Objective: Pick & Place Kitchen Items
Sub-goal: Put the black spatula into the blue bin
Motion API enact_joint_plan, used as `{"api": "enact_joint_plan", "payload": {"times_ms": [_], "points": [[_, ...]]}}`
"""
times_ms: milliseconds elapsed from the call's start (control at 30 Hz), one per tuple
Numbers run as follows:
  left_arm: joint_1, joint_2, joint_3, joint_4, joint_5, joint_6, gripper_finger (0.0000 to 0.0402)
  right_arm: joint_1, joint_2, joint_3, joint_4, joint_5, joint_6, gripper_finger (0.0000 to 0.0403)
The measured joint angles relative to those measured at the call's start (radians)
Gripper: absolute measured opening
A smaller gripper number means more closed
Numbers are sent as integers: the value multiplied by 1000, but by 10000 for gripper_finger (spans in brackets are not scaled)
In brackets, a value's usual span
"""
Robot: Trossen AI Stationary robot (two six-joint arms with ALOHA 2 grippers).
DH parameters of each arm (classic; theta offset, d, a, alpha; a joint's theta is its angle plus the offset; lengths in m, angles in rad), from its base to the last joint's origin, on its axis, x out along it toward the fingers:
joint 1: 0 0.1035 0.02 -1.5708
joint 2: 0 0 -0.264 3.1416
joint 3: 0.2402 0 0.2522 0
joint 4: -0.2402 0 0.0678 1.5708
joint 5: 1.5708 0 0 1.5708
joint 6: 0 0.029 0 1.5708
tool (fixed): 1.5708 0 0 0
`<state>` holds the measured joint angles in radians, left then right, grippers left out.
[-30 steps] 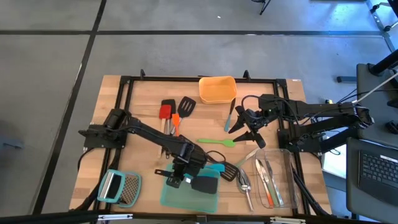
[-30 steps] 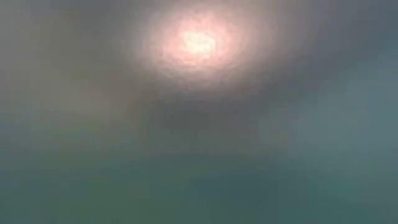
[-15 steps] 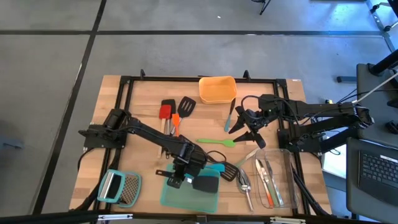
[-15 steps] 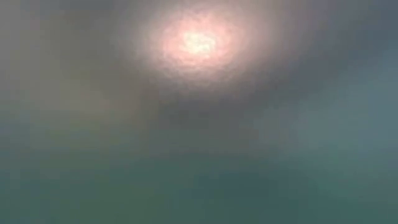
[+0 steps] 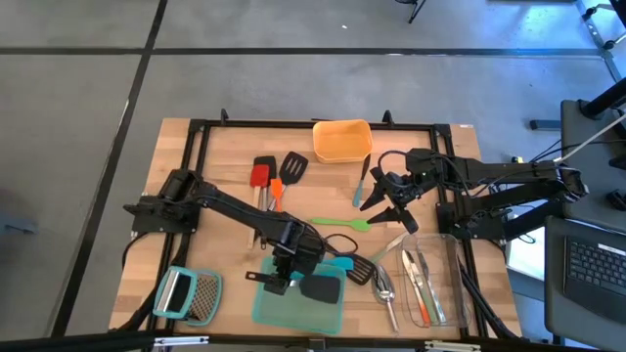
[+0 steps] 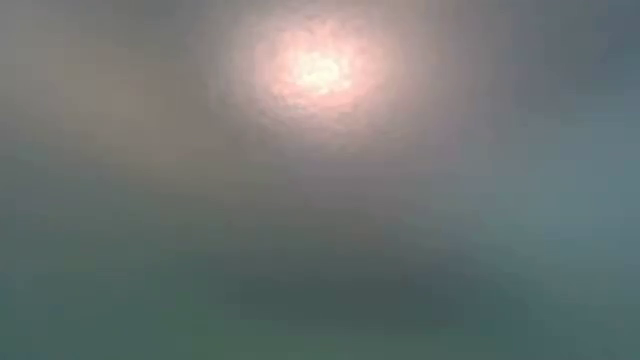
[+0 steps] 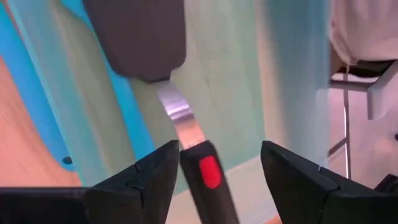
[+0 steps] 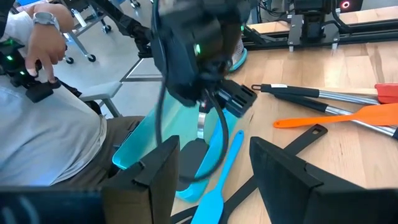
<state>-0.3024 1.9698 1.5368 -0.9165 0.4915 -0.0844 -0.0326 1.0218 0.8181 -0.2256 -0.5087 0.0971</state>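
Near the bench's (image 5: 176, 137) front edge, left of middle, the left gripper (image 5: 277, 282) hangs over the teal tray (image 5: 269, 308), jaws released either side of the black turner's (image 5: 323, 287) handle, not clamping it. The turner's blade lies in the tray. Toward the right edge, the right gripper (image 5: 386, 200) waits with jaws spread, empty, just beside the green spatula (image 5: 340, 223).

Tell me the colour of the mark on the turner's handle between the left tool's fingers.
Red, on the black-handled turner; clearest in the left wrist view.
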Motion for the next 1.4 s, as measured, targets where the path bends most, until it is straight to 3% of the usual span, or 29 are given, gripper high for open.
{"api": "enact_joint_plan", "payload": {"times_ms": [200, 267, 367, 633, 733, 933, 1167, 1400], "points": [[-11, -94, 0, 26, -8, -38, 216, 0, 0, 0, -3, 0, 0, 197], [-10, -139, 0, 23, -53, -55, 214, 0, 0, 0, -3, 0, 0, 197], [-2, -215, 0, 24, -216, -67, 210, 0, 0, 0, -3, 0, 0, 197], [35, -395, 0, 9, -779, -248, 184, 0, 0, 0, -3, 0, 0, 197], [75, -439, 0, -43, -884, -325, 182, 0, 0, 0, -3, 0, 0, 197], [225, -468, 0, -196, -868, -436, 184, 0, 0, 0, -3, 0, 0, 197], [421, -470, -47, -230, -704, -463, 184, 0, 0, 0, -3, 0, 0, 197], [564, -469, -173, -239, -573, -505, 185, 1, 0, 0, -3, 0, 0, 197]]}}
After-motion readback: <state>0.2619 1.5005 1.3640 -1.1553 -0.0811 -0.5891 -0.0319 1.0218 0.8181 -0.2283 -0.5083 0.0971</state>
